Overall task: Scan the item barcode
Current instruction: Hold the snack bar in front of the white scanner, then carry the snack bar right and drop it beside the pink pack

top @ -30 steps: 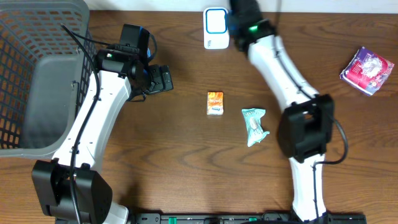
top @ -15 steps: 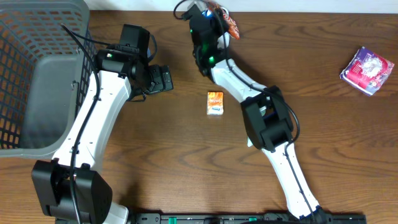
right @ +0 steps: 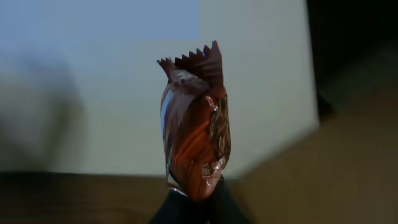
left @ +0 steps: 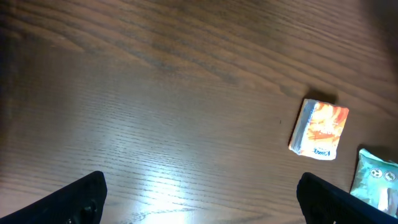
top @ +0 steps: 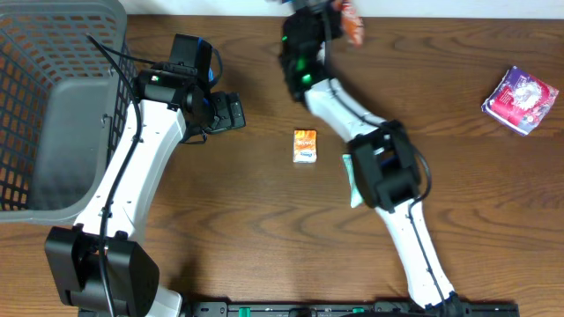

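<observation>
Snack packet [right: 196,134], a brown-and-red crimped wrapper, stands upright in the right claw [right: 198,205]. The claw is pinched fully shut on its lower end, so the rest of the wrapper shows clear above the fingers. That hold looks chosen to leave the printed faces free to be read. Small print shows near the bottom of the wrapper, but it is too blurred to tell whether it is the barcode.

From overhead the packet [top: 352,21] is lifted off the desk [top: 264,220], well beyond the orange box [top: 305,145], out at the far edge. A pale flat surface fills the wrist view behind the packet. It may be a scanner's face, though I cannot tell, and the scanner is mostly hidden under the right claw in the overhead view.

The left claw [left: 200,198] is spread wide and holds nothing. It hovers over bare wood to the left of the orange box, likely parked out of the way.

A teal packet [left: 376,177] lies just right of the orange box, partly under the right arm, and a purple packet [top: 520,99] lies well to its right. Both seem to be waiting their turn. A grey mesh basket [top: 53,53] sits far left of the orange box, probably for scanned goods.
</observation>
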`<state>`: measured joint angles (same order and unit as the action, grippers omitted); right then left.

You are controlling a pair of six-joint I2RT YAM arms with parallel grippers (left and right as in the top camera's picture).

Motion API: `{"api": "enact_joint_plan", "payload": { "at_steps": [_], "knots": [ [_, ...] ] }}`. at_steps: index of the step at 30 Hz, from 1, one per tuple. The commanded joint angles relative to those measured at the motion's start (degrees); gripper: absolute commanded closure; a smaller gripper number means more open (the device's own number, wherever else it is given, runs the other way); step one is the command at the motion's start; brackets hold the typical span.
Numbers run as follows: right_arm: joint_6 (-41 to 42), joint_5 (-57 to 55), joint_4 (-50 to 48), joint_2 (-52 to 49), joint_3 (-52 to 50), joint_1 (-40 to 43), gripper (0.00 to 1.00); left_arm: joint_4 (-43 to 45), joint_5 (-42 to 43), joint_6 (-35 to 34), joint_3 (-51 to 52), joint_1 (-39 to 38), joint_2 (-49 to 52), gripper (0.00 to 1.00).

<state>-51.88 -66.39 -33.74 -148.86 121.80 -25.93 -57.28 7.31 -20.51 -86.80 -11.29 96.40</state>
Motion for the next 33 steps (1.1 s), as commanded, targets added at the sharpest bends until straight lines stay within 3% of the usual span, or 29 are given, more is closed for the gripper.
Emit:
{"api": "enact_joint_plan", "payload": {
  "at_steps": [1,7,13,16,19,23,28,32,33],
  "knots": [
    [-1.7,-13.0,-0.3,4.2,1.5,8.4,0.99,-0.3,-0.5,1.0,0.4,0.1,0.3,0.02],
    [-1.8,-22.5,9.4,4.2,1.4,19.5,0.99,-0.3,-0.5,1.0,0.4,0.1,0.3,0.02],
    [7.6,-22.3,23.9,4.2,0.7,23.3,0.99,-0.3,-0.5,1.0,0.4,0.1,0.3,0.02],
    [17.6,-16.4,40.2,4.7,0.4,22.5,0.99,-0.3,-0.5,1.0,0.4,0.1,0.3,0.02],
    [29.6,-3.5,59.5,6.6,0.4,22.2,0.89,-0.3,-0.5,1.0,0.4,0.1,0.3,0.02],
    [38.0,5.0,68.3,9.9,0.4,24.2,0.88,-0.3,-0.5,1.0,0.4,0.1,0.3,0.02],
    [41.5,16.8,77.7,13.9,0.4,28.5,0.89,-0.3,-0.5,1.0,0.4,0.1,0.3,0.02],
    [45.7,23.2,84.0,14.8,0.4,32.7,0.74,-0.3,-0.5,1.0,0.4,0.1,0.3,0.02],
    [46.3,25.1,85.8,14.8,0.4,33.6,0.65,-0.3,-0.5,1.0,0.4,0.1,0.3,0.02]
  ]
}}
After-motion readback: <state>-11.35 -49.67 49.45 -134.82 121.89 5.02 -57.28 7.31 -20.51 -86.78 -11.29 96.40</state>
